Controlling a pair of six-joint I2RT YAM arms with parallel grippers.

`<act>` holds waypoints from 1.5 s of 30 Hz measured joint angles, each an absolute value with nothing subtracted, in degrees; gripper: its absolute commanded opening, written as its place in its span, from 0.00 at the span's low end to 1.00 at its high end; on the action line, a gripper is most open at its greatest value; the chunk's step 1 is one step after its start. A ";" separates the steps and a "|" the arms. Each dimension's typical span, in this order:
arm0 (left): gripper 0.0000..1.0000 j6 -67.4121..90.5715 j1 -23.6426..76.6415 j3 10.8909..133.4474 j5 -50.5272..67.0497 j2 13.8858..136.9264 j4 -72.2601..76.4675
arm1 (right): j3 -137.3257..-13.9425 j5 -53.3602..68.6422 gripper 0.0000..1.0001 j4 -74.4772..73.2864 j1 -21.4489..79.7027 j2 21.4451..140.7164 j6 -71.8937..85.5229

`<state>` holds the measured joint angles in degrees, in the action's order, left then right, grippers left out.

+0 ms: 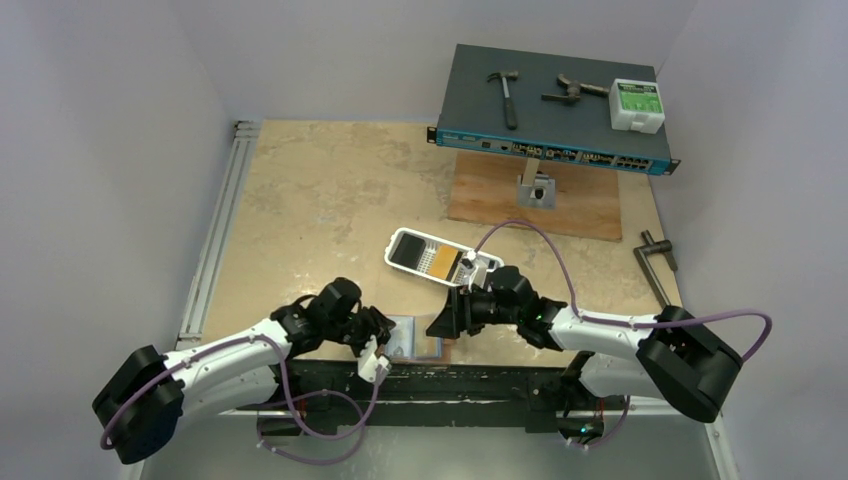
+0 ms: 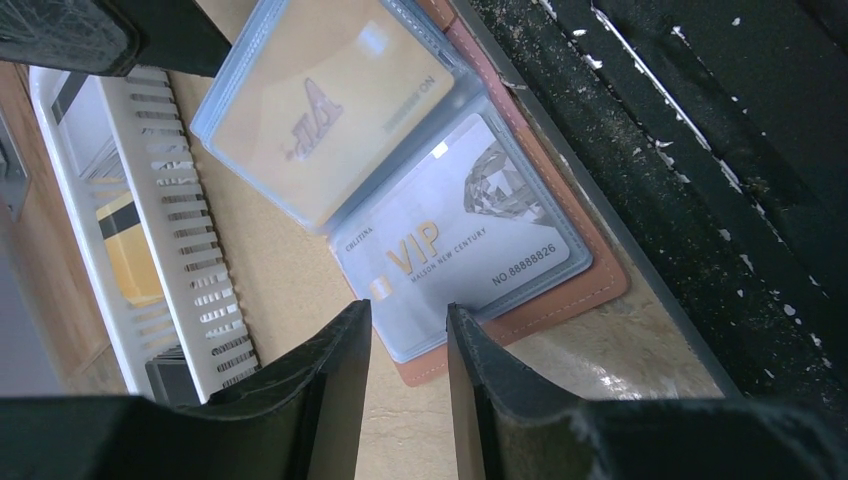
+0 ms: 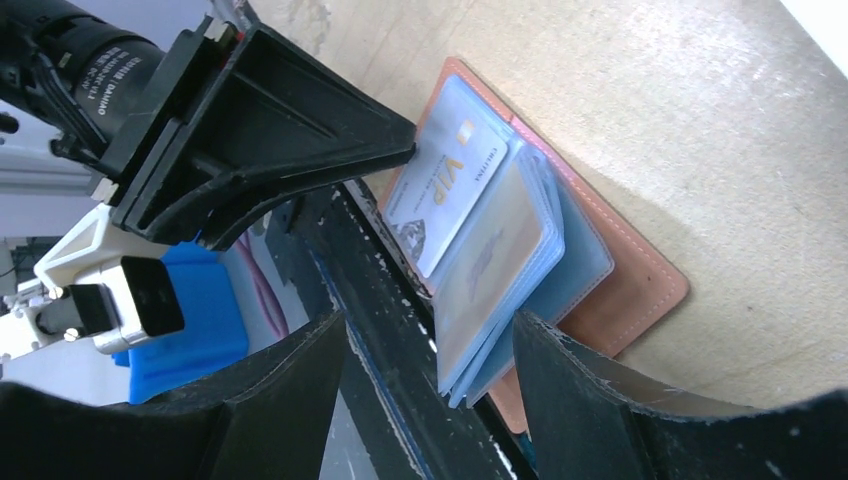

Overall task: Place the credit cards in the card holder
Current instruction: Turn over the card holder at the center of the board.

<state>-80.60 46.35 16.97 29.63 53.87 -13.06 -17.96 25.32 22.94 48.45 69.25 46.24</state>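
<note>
The reddish-brown card holder (image 2: 575, 300) lies open at the table's near edge (image 1: 412, 340), its clear sleeves fanned out. A pale blue-grey VIP card (image 2: 460, 235) sits in one sleeve and an orange-yellow card (image 2: 320, 100) in another. My left gripper (image 2: 410, 330) is open and empty, with its tips at the corner of the VIP sleeve. My right gripper (image 3: 430, 345) is open, its fingers on either side of the raised sleeve edges (image 3: 490, 300) without closing on them. More cards, black and orange-yellow (image 1: 440, 262), lie in the white tray (image 1: 400, 240).
The white slotted tray (image 2: 185, 215) is just behind the holder. A black rail (image 2: 700, 200) runs along the near edge right beside it. At the back, a wooden board (image 1: 590, 205) and a network switch (image 1: 480, 95) carry tools.
</note>
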 measured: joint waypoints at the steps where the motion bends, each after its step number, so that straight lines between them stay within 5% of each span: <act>1: 0.32 -80.58 46.39 16.88 29.61 53.71 -12.84 | -18.04 25.65 0.62 23.22 48.45 69.25 46.24; 45: 0.27 -88.27 46.59 9.30 26.79 46.41 -8.88 | -21.26 25.10 0.68 16.05 50.50 74.08 44.18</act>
<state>-88.27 46.59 9.30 26.79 46.41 -8.88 -21.26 25.10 16.05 50.50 74.08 44.18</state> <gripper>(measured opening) 0.273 0.678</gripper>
